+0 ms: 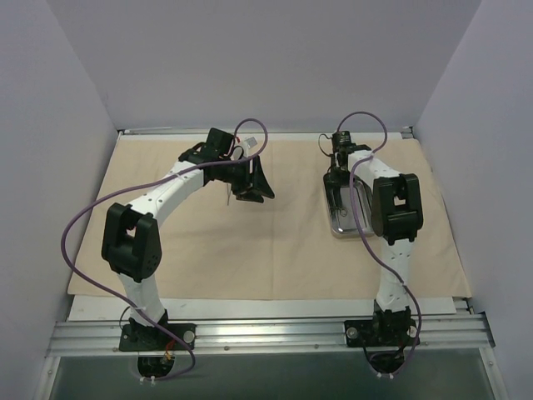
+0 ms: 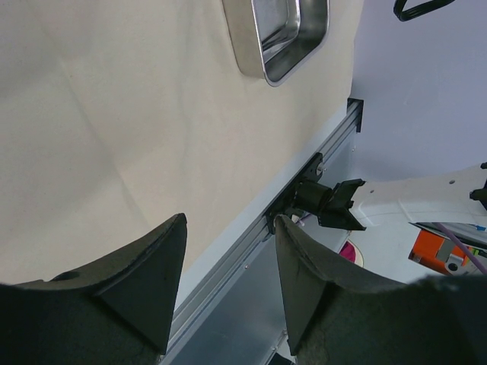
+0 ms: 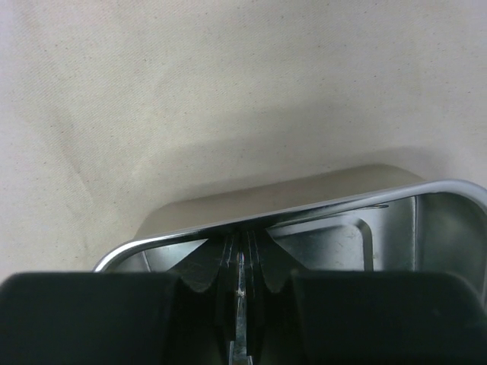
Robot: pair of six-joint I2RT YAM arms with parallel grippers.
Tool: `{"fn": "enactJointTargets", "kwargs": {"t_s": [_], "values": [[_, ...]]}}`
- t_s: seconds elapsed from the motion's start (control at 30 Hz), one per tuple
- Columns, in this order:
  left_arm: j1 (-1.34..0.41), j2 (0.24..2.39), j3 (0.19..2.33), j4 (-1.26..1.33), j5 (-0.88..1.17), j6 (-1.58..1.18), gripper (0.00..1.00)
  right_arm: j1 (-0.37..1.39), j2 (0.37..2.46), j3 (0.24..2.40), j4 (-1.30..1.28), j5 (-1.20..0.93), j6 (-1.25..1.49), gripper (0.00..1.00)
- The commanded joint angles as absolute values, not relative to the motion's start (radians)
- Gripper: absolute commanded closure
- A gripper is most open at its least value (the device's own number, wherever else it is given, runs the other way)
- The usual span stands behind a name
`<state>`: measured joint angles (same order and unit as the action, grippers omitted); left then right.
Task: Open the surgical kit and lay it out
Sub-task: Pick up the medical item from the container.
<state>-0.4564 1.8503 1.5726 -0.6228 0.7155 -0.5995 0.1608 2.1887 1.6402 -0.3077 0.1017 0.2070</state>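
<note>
Large beige cloth wrap [image 1: 275,250] lies spread flat over my bench. Shiny rectangular steel tray with rounded corners [image 3: 304,196] sits on the cloth, right of centre. My right jaws are pinched tight on a thin metal instrument [image 3: 240,300], just inside the tray's rim; I see only a sliver of it. My left jaws stand apart with nothing between them, above the cloth left of centre, well apart from the tray.
</note>
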Motion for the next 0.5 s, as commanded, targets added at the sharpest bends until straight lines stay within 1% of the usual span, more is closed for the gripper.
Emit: {"fn": "enactJointTargets", "kwargs": {"t_s": [0.0,0.23,0.47], "values": [[-0.456,1.827,1.614,-0.578,0.727,-0.607,0.41,0.166,2.220,1.667,-0.390,0.146,0.193,1.00],[-0.463,1.851,1.632,-0.552,0.730,-0.640,0.41,0.163,2.103,1.640,-0.400,0.181,0.216,1.00],[-0.483,1.894,1.651,-0.470,0.745,-0.690,0.41,0.156,2.030,1.605,-0.385,0.203,0.206,1.00]]}}
